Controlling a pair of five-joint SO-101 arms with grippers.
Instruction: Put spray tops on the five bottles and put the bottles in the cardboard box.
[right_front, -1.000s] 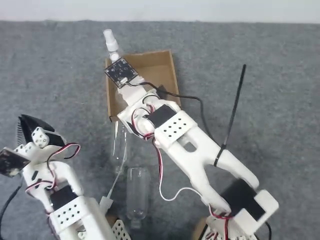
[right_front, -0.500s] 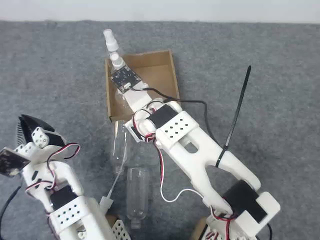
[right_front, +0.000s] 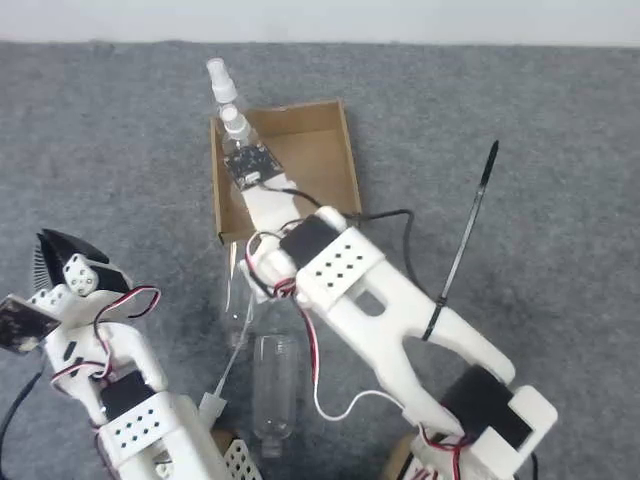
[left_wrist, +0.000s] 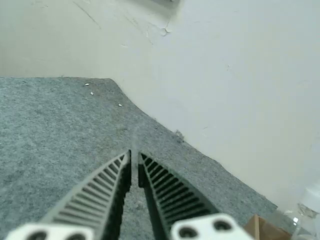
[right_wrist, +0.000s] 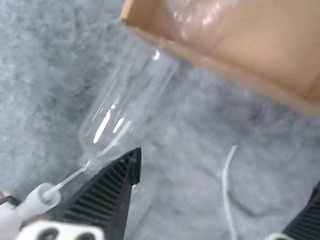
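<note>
The cardboard box (right_front: 330, 150) lies at the back of the grey carpet. Two bottles with white spray tops (right_front: 234, 122) (right_front: 219, 79) rest at its left wall. Two clear uncapped bottles lie in front of the box, one just below its near edge (right_front: 240, 290) (right_wrist: 125, 107), the other nearer (right_front: 275, 385). A loose spray top (right_front: 213, 405) (right_wrist: 42, 194) points its tube at the first bottle's mouth. My right gripper (right_wrist: 225, 172) hangs open over that bottle and the box's near edge (right_wrist: 235, 75). My left gripper (left_wrist: 134, 156) (right_front: 57, 252) is shut on nothing at the front left.
The right arm (right_front: 380, 300) slants from the front right to the box. A black cable tie (right_front: 470, 215) sticks up from it. A white wall (left_wrist: 225, 75) stands beyond the carpet's far edge. Open carpet (right_front: 540, 150) lies right of the box.
The right arm has drawn back from over the box toward its near edge, uncovering the second capped bottle at the box's left wall. The left arm has not moved.
</note>
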